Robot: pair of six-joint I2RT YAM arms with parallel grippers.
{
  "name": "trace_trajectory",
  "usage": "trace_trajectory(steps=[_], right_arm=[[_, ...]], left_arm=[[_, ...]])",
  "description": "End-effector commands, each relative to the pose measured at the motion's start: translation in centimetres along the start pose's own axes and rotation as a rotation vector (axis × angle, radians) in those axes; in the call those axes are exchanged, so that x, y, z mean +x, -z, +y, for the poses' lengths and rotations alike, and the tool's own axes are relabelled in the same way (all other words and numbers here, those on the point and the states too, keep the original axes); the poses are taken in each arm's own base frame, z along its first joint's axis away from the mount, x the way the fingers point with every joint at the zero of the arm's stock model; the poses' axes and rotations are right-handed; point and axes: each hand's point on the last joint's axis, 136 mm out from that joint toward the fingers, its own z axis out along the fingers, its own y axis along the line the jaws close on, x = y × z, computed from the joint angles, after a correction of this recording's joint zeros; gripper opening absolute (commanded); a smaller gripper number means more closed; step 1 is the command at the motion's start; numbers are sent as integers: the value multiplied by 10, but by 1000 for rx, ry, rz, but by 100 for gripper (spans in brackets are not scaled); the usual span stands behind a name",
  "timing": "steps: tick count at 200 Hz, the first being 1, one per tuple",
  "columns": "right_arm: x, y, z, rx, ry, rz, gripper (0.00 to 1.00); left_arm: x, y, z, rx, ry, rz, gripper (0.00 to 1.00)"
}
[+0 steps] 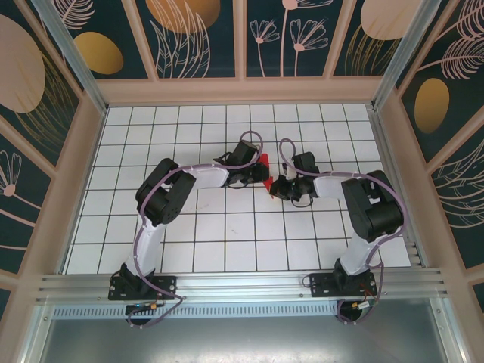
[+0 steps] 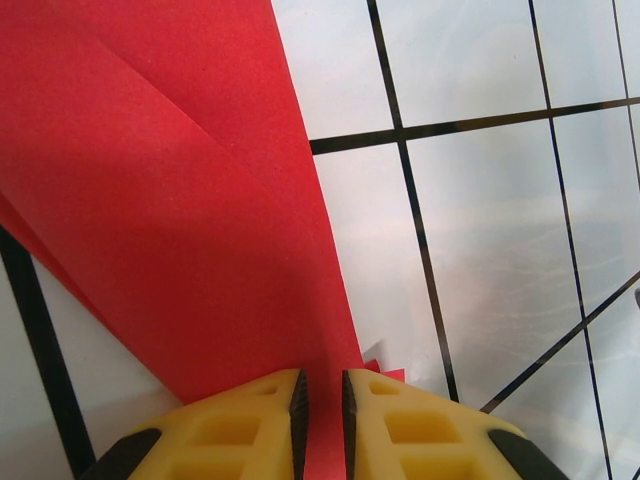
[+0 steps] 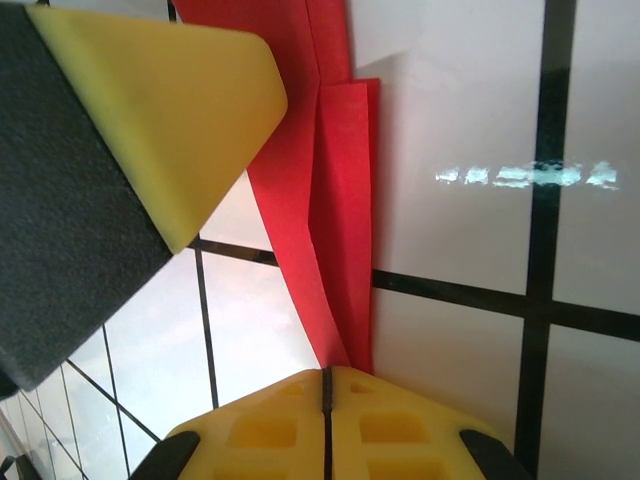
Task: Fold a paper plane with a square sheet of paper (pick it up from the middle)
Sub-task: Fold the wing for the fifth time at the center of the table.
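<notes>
At the middle of the tiled table (image 1: pixel 227 242), the two arms meet tip to tip with the red paper (image 1: pixel 264 165) between them. The left gripper (image 2: pixel 321 385) is slightly open over an edge of the creased, folded paper, its yellow fingers nearly together with a strip of red in the gap. The right gripper (image 3: pixel 327 378) is clamped tight on the paper's narrow end, whose folded layers run away from it above the tiles.

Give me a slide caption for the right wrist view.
Right hand pinching the narrow end of the creased red paper, white tiled table behind.
</notes>
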Motion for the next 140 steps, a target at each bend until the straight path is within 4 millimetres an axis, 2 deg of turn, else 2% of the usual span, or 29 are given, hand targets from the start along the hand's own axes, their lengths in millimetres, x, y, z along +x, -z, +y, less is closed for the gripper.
trace_trajectory(steps=[1, 35, 54, 71, 94, 109, 140], right_arm=[[28, 3, -19, 59, -25, 86, 10], [47, 9, -28, 87, -32, 131, 11], [47, 15, -26, 97, -25, 127, 11], [30, 29, -12, 62, -9, 41, 11], [-1, 48, 1, 48, 2, -96, 17], [-14, 49, 4, 47, 6, -136, 21], [-32, 36, 10, 5, 2, -160, 24]], left_arm=[[18, -14, 39, -125, 11, 44, 22], [17, -14, 41, -133, 12, 43, 22], [17, -14, 40, -132, 12, 43, 22], [17, -14, 41, -134, 11, 41, 22], [16, -13, 40, -132, 14, 40, 22], [15, -12, 38, -129, 17, 37, 22], [11, -9, 29, -98, 28, 26, 24]])
